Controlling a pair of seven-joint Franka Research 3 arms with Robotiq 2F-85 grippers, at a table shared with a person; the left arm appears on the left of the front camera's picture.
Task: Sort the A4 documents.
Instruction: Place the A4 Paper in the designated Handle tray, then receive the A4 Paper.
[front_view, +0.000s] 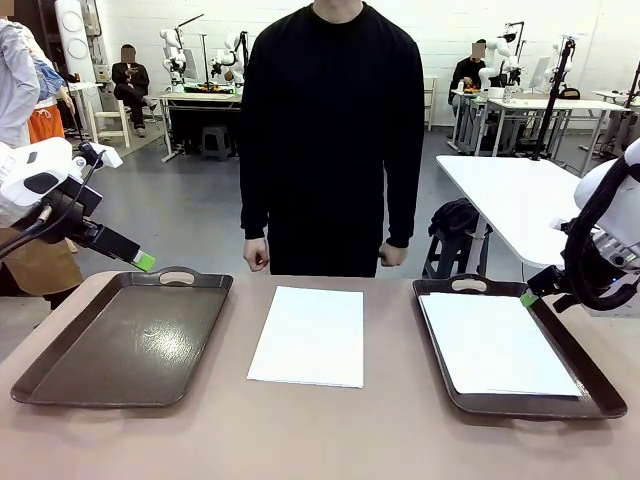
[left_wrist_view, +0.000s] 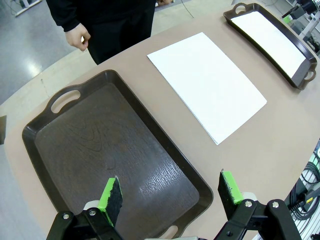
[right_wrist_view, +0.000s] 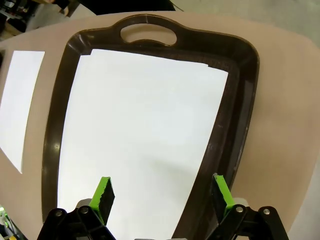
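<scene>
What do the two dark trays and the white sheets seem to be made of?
The left tray and the right tray: probably moulded plastic, semi-gloss; light glints on a grain-like texture, and the handles are cut into the rims. The middle sheet and the paper in the right tray: thin matte paper, flat, sharp-edged, without shine.

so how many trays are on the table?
2. One dark brown tray on the robot's left, the other tray on its right, holding white paper. Between them lie white sheets. None seems hidden.
</scene>
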